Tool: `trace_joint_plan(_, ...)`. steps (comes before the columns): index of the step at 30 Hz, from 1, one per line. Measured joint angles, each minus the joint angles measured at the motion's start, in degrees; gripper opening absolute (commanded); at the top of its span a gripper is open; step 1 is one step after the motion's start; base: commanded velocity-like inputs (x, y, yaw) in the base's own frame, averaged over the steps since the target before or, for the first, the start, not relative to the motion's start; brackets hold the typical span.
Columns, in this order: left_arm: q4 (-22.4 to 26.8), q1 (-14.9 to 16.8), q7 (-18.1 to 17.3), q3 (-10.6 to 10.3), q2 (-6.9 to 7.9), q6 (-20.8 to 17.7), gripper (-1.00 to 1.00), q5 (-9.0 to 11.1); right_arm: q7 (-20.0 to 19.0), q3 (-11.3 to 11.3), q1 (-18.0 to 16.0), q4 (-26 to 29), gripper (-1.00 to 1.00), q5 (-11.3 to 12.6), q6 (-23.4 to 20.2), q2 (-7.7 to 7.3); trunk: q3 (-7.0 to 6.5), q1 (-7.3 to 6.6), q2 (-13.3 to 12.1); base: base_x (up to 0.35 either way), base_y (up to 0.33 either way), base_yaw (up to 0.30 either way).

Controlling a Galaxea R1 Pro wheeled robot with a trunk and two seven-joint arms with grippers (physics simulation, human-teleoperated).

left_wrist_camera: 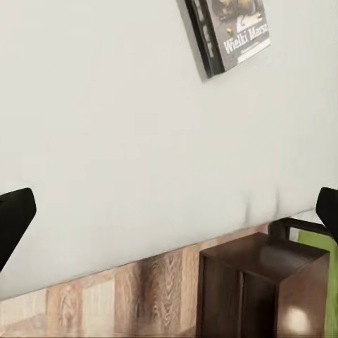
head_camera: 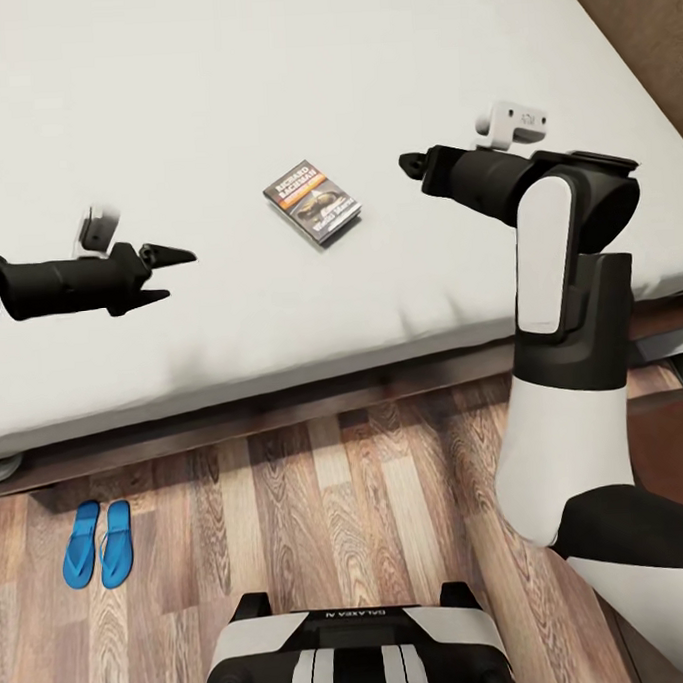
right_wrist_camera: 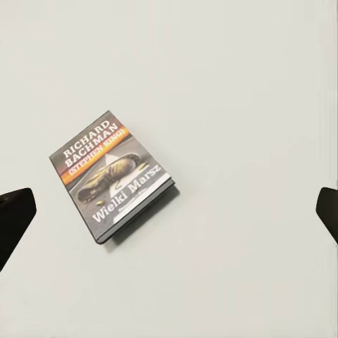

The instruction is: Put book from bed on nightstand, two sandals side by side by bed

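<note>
Head view: book (head_camera: 312, 201) lies flat on the bed (head_camera: 169, 110), between the spread left gripper (head_camera: 173, 275) and the right gripper (head_camera: 410, 164), whose jaw state I cannot tell here; two sandals (head_camera: 98, 544) sit side by side on the floor (head_camera: 370, 500) near the frame

Left wrist view: fingertips (left_wrist_camera: 15, 215) wide apart over the mattress edge, nightstand (left_wrist_camera: 264, 289) beyond

Right wrist view: fingertips (right_wrist_camera: 17, 215) spread wide above the book (right_wrist_camera: 110, 176), not touching it

The black left gripper (head_camera: 168, 273) reaches out level, its two pointed fingers spread apart. The black right gripper (head_camera: 412, 164) also extends, fingers parted wide.
</note>
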State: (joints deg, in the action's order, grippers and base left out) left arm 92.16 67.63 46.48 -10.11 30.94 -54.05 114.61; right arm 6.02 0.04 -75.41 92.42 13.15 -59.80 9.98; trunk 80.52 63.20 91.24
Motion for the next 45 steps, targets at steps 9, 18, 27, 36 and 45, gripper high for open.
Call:
trace_joint_plan(9, 0.0, -6.5, -4.3, 0.7, -0.60, 0.0, 1.00, -3.8, 3.1, 3.3, 0.4, 0.0, 1.00, 0.0, 0.0, 0.01, -0.85, 0.00, 0.0, 0.000, 0.000, 0.000)
trace_joint_plan(18, 0.0, -10.4, -8.6, 0.8, -1.07, 0.1, 1.00, -9.8, 3.8, 4.2, 0.6, 0.0, 1.00, 0.1, 0.0, 0.01, -1.69, 0.00, 0.0, 0.000, 0.000, 0.000)
trace_joint_plan(27, 0.0, -11.3, -9.8, 0.9, -2.40, 0.0, 1.00, -12.7, 3.9, 4.5, 0.8, 0.0, 1.00, 0.3, 0.0, 0.01, -2.54, 0.00, 0.0, 0.000, 0.000, 0.000)
trace_joint_plan(36, 0.0, -11.3, -10.1, 0.8, -3.25, 0.0, 1.00, -13.4, 3.9, 4.6, 1.0, 0.0, 1.00, 0.4, 0.0, 0.01, -3.38, 0.00, 0.0, 0.000, 0.000, 0.000)
trace_joint_plan(45, 0.0, -11.3, -10.2, 0.8, -4.43, 0.0, 1.00, -13.6, 3.9, 4.7, 2.3, 0.0, 1.00, 0.4, 0.0, 0.01, -4.22, 0.00, 0.0, 0.000, 0.000, 0.000)
